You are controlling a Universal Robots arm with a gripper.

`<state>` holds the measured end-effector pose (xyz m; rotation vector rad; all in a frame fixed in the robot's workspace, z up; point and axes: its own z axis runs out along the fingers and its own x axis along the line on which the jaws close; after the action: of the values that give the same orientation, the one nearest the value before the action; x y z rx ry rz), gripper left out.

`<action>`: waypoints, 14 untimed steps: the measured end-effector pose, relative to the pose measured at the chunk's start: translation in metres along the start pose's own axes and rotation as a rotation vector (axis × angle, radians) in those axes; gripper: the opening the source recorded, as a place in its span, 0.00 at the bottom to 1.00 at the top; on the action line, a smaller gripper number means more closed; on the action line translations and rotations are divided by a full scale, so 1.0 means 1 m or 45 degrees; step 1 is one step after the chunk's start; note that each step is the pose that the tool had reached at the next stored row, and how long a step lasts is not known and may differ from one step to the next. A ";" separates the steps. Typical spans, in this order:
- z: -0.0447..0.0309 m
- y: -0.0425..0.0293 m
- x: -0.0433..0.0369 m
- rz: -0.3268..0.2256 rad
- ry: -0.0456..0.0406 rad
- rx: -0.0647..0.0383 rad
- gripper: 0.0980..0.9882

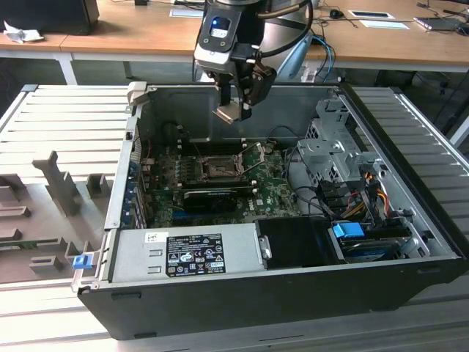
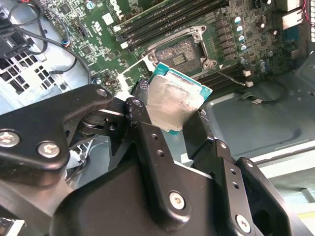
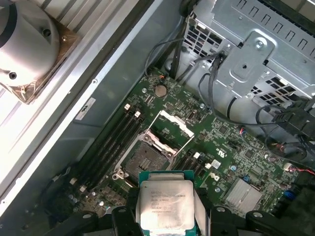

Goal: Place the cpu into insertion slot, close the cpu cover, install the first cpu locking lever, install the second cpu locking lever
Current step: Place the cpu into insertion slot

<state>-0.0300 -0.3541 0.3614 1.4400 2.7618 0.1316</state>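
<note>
My gripper [image 1: 236,110] hangs above the open computer case, shut on the cpu [image 1: 229,112]. The cpu is a small square chip with a silver-grey metal top [image 3: 166,205] and a green edge, clamped between the black fingers [image 2: 147,132] in both wrist views [image 2: 176,101]. Below it on the green motherboard lies the insertion slot [image 3: 145,161], open and bare [image 2: 180,53] [image 1: 218,167]. The cpu cover [image 3: 173,129], a thin grey frame plate, stands swung up beside the slot. The thin wire locking levers [image 1: 253,155] stand raised near the slot.
The black case [image 1: 220,293] lies open on a grey slatted table. A power supply [image 1: 187,253] sits along the front, a long black card [image 1: 212,196] just before the slot, and a metal drive cage [image 1: 333,150] with cable bundles at the exterior view's right. Memory slots [image 3: 110,145] flank the socket.
</note>
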 end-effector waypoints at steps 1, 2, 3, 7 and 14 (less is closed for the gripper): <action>0.0001 0.0000 0.0000 0.014 -0.001 0.000 0.48; 0.0001 0.0000 0.0000 0.020 -0.002 0.000 0.48; 0.0002 0.0000 0.0000 0.026 -0.002 0.000 0.48; 0.0005 0.0000 0.0000 0.051 -0.004 -0.001 0.48; 0.0010 -0.0001 0.0000 0.115 -0.010 -0.002 0.48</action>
<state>-0.0300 -0.3541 0.3603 1.5616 2.6906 0.1292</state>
